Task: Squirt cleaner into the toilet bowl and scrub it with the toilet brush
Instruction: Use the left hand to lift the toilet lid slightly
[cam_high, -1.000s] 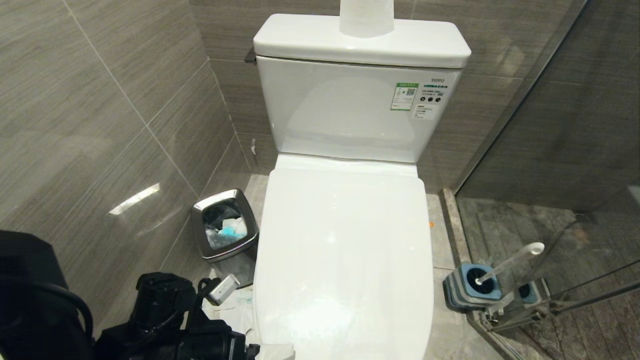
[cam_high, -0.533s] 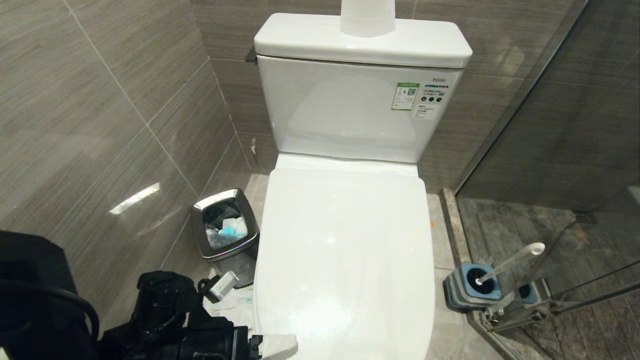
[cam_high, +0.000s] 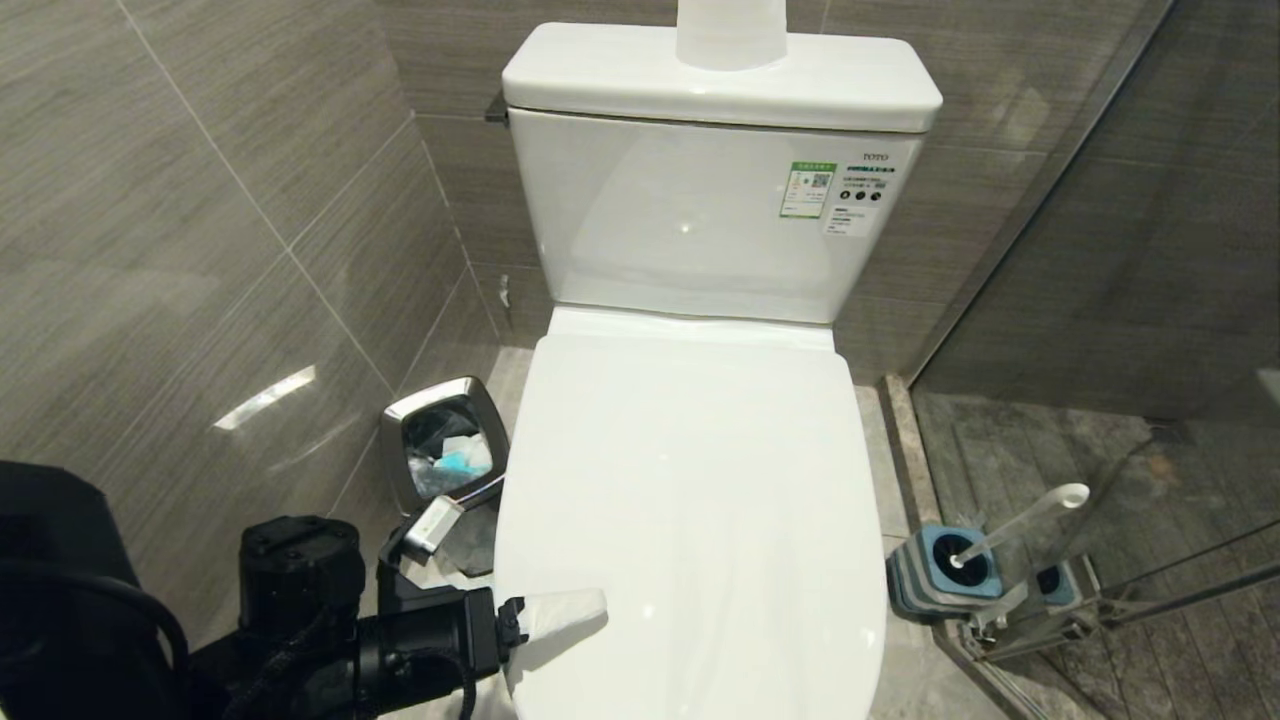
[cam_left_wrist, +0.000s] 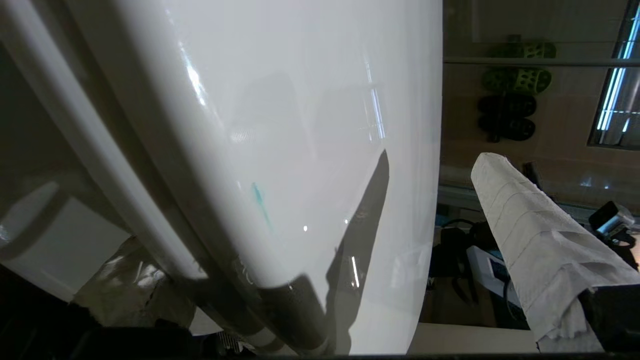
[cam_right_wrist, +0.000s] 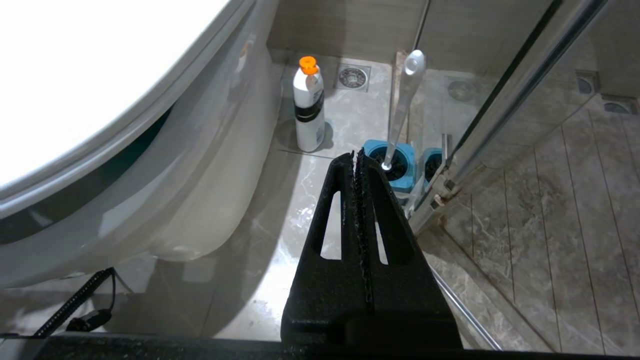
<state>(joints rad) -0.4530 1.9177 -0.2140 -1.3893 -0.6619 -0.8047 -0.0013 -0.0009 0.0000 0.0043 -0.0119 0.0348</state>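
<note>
Left tool (cam_high: 560, 615), fingers apart, is at the front left edge of the partly raised toilet bowl (cam_high: 690, 500) lid; right tool (cam_right_wrist: 358, 165) is hanging pressed together.

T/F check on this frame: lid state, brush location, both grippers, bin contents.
1. The toilet lid is closed. False: it is partly raised.
2. The toilet brush is held by the right gripper. False: it stands in its holder on the floor beside the glass, and the right gripper is shut on nothing.
3. The left gripper is at the front left edge of the lid, with one finger wrapped in white tissue. True.
4. The steel bin is empty. False: it holds crumpled tissues, some stained blue.
5. A white bottle with an orange cap sits on top of the tank. False: it stands on the floor beside the toilet base.
</note>
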